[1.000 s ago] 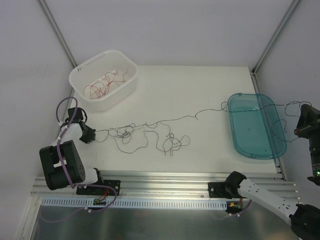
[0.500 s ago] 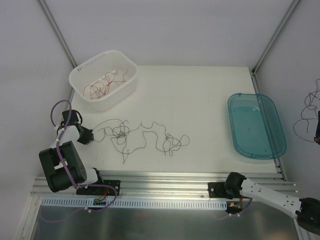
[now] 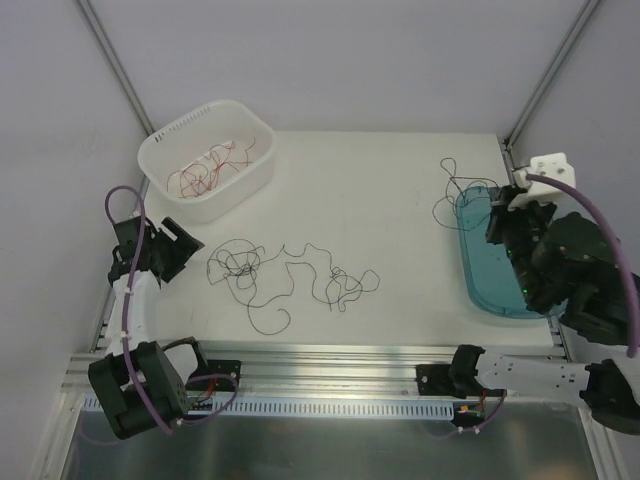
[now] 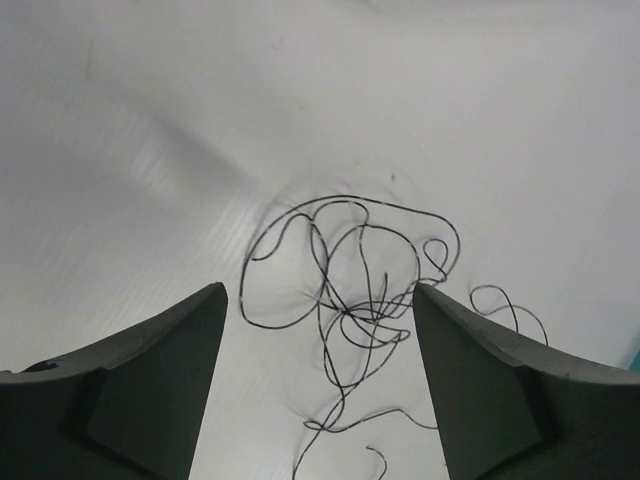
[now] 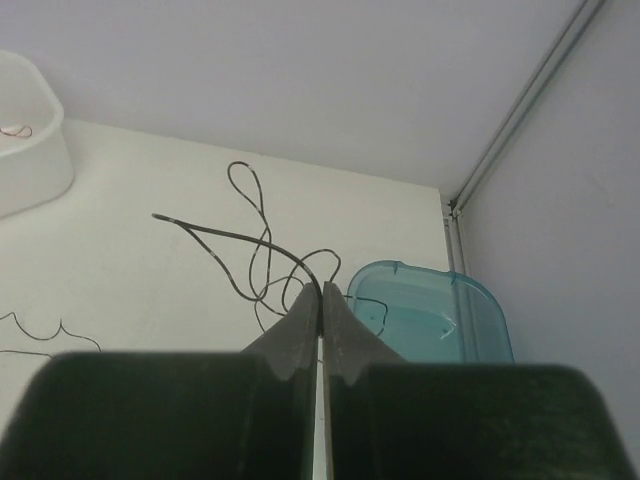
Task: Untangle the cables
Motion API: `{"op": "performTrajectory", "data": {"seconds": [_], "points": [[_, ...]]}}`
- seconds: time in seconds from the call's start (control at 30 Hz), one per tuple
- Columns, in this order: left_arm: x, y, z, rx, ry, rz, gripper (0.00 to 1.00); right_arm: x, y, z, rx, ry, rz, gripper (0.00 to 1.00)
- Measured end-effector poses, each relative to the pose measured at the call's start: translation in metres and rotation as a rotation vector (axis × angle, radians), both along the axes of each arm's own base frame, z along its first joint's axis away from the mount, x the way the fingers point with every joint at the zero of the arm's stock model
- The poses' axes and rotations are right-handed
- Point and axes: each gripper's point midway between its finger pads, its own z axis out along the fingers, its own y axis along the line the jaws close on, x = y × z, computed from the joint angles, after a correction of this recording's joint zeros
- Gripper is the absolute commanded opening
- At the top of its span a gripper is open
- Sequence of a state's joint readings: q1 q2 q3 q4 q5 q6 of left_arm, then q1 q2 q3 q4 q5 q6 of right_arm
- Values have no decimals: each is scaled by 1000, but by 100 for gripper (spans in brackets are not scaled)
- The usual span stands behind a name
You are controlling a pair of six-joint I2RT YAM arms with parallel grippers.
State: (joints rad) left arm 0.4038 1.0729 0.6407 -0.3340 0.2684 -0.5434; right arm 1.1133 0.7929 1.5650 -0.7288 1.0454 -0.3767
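While your left gripper (image 4: 318, 292) hangs with its fingers spread wide and nothing between them, the black tangle (image 3: 290, 275) lies flat on the table (image 3: 380, 180) just to its right (through the left wrist camera you look down on its nearest knot, framed by the two fingers). Its long axis runs left to right, from beside that gripper toward the middle of the table, and one loose tail curls toward the near edge. Your right gripper (image 5: 321, 292) is pinched together on a single black cable (image 3: 452, 195), right at the fingertips. That cable springs away from the tips in open loops toward the far left, over the far-left corner of the teal tray (image 3: 478, 275) and the table beside it. Red cables (image 3: 205, 170) sit coiled in the white basket (image 3: 215, 207), well apart from both grippers.
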Motion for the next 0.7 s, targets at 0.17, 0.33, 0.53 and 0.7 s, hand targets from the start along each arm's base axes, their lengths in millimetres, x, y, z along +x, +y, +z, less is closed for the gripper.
{"op": "performTrajectory", "data": {"seconds": [0.17, 0.33, 0.53, 0.7], "points": [[2, -49, 33, 93, -155, -295, 99, 27, 28, -15, -65, 62, -26, 1], [-11, -107, 54, 178, -278, -604, 99, 55, 19, -34, -57, 144, -104, 0], [-19, -116, 72, 270, -375, -682, 99, 69, -28, -54, 0, 221, -251, 1], [-20, -117, 68, 272, -363, -692, 99, 70, -69, -90, 43, 299, -375, 1]]}}
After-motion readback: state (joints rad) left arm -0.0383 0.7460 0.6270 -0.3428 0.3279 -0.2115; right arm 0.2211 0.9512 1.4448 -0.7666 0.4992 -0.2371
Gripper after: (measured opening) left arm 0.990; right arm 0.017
